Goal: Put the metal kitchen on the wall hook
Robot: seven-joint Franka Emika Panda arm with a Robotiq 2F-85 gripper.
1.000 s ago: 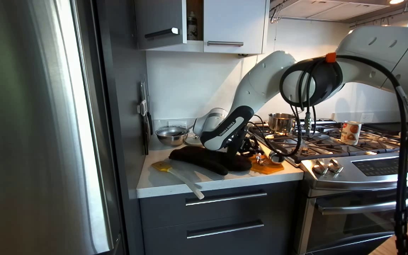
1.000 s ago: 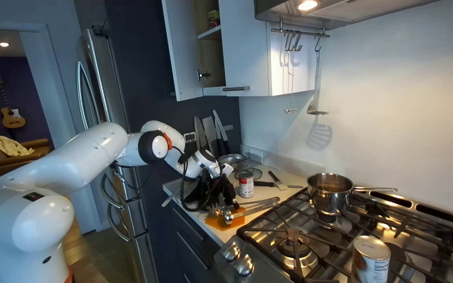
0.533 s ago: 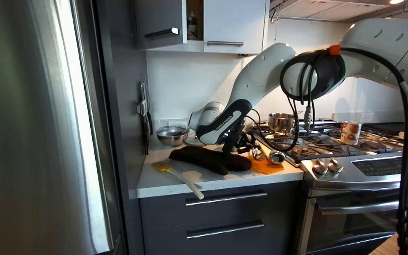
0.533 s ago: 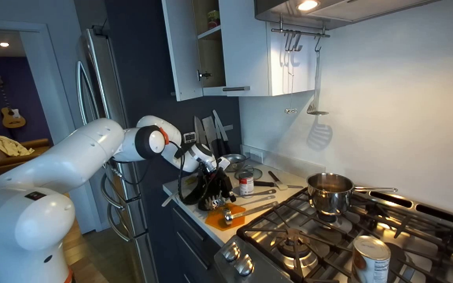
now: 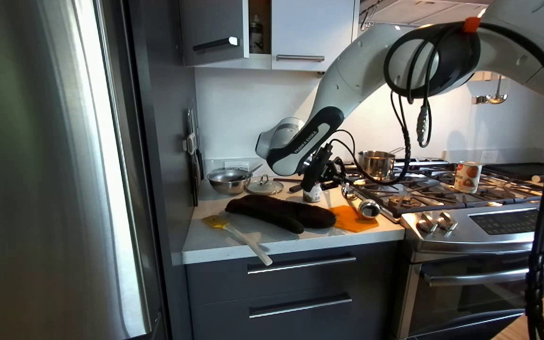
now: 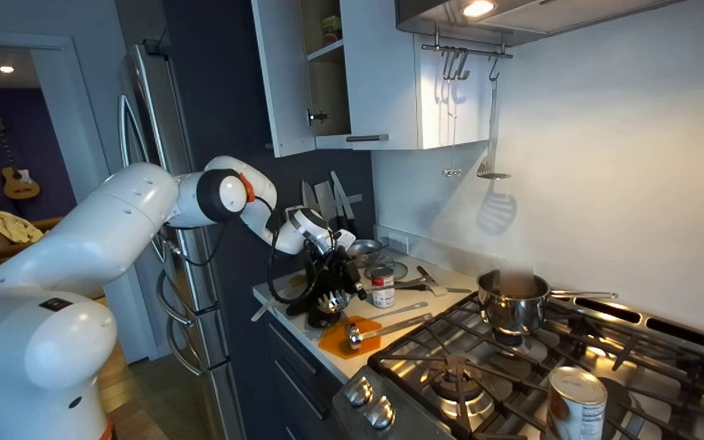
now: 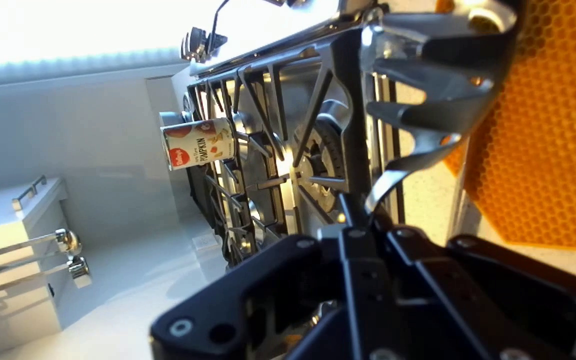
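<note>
Pasta fork (image 7: 460,107) gripped above the counter (image 5: 201,245)

The gripper (image 7: 372,225) has its jaws clenched around the neck of the metal pasta fork and holds it in the air near the counter edge that meets the stove (image 5: 458,229). Its toothed head points to the front edge; the handle runs back toward the wall (image 5: 248,113), crossing in front of a soup can (image 6: 384,298) in an exterior view. Well apart from it, hooks (image 6: 462,66) cluster near one end of a rail (image 6: 477,52) below the range hood (image 6: 541,21), and a slotted turner (image 6: 493,116) hangs near the other end.

An orange mat (image 5: 347,221) lies at the front corner beside the stove, with a ladle (image 5: 369,208) over it. A brush (image 5: 247,243) lies near the front corner by the fridge (image 5: 55,165), its handle poking past the edge, and a dark oven mitt (image 5: 272,215) lies between brush and mat. At the back corner by the fridge sits a bowl (image 5: 224,189), a glass lid (image 5: 260,189) just beside it. On the stove stand a pot (image 5: 375,166) and a pumpkin can (image 7: 198,142).
</note>
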